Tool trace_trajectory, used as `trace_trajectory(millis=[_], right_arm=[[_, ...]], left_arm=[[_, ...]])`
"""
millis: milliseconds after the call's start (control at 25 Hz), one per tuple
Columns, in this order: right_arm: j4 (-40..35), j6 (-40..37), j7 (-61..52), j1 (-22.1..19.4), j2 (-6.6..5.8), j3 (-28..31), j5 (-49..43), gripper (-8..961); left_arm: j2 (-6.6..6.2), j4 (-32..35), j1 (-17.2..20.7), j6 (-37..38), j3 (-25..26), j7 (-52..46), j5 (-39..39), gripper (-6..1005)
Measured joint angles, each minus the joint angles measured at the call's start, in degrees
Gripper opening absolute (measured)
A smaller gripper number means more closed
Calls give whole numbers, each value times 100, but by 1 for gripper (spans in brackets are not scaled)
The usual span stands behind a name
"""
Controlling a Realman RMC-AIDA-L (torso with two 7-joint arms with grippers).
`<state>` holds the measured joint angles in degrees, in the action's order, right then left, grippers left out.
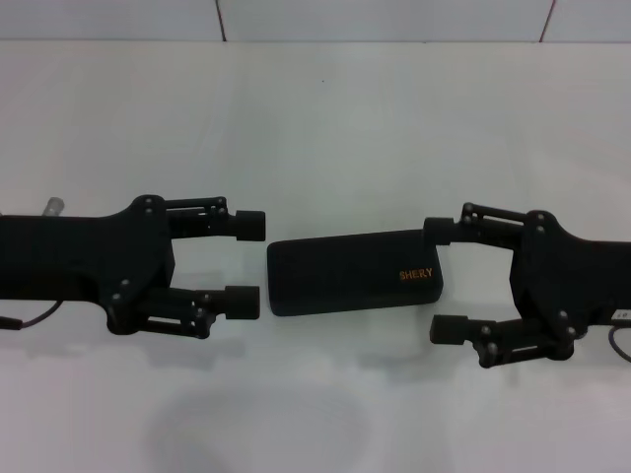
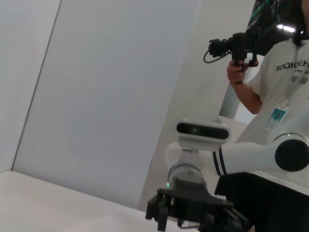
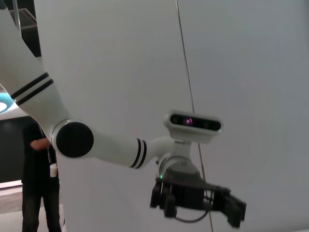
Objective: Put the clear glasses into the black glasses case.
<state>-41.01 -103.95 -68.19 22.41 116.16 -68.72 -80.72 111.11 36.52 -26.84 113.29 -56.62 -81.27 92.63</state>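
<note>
Two grippers of ours flank the black glasses case (image 1: 355, 273), a flat matte rounded rectangle lying closed mid-table (image 1: 315, 118): left gripper (image 1: 246, 264) spread just left, right gripper (image 1: 444, 280) spread at its right end.

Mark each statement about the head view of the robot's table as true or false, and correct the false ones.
1. The black glasses case is shut. True.
2. The left gripper is clamped on the case. False: it is open, just off the case's end.
3. The case lies between the two grippers. True.
4. The right gripper is shut. False: it is open, at the case's lettered end.
5. The clear glasses lie on the case's lid. False: no glasses show anywhere.
</note>
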Motion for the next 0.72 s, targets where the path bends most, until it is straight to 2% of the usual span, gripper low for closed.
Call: trace_trajectory(millis=[80,120,400,720], right_arm=[[12,2,25,30,1,-7,77,840],[19,2,26,43,1,-11,101,877],[32,10,30,66,3,-27,137,877],[32,223,31,80,-4,-105,140,877]], left_arm=[[0,0,13,1,8,3,3,784],[0,0,24,2,17,9,4,790],[-24,5,55,-8,72,84,9,813],[-25,-31,97,-11,380,70,10,813]])
